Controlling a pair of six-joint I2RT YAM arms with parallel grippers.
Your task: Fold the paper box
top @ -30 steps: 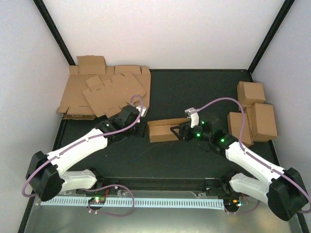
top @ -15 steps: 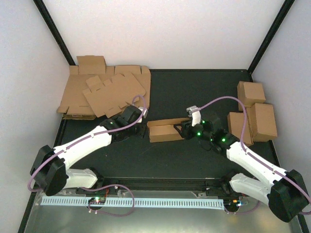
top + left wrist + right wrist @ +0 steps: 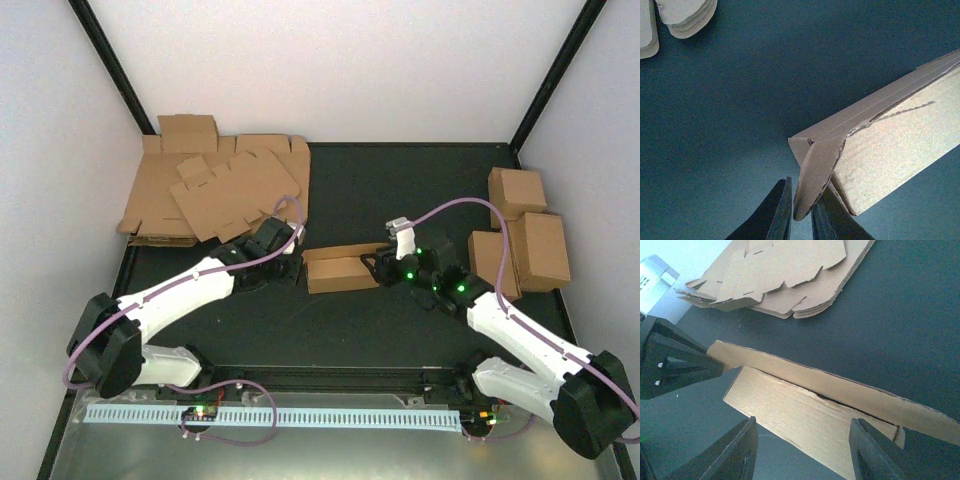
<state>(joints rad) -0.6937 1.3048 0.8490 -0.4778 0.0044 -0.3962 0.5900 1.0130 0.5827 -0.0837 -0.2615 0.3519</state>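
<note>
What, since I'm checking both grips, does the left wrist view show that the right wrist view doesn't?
Only the left wrist view: a close-up of the left gripper closed on an end flap of the paper box, the flap pinched between its fingers. Only the right wrist view: the right gripper, open, with a finger on either side of the box's long wall; contact is unclear. Both: the left gripper, the box, the dark table, and part of the stack of flat cardboard blanks.

White arm links (image 3: 185, 288), black joints (image 3: 100, 350), lilac cables (image 3: 460, 205), green status lights (image 3: 408, 275), black tapered gripper fingers (image 3: 771, 216)
</note>
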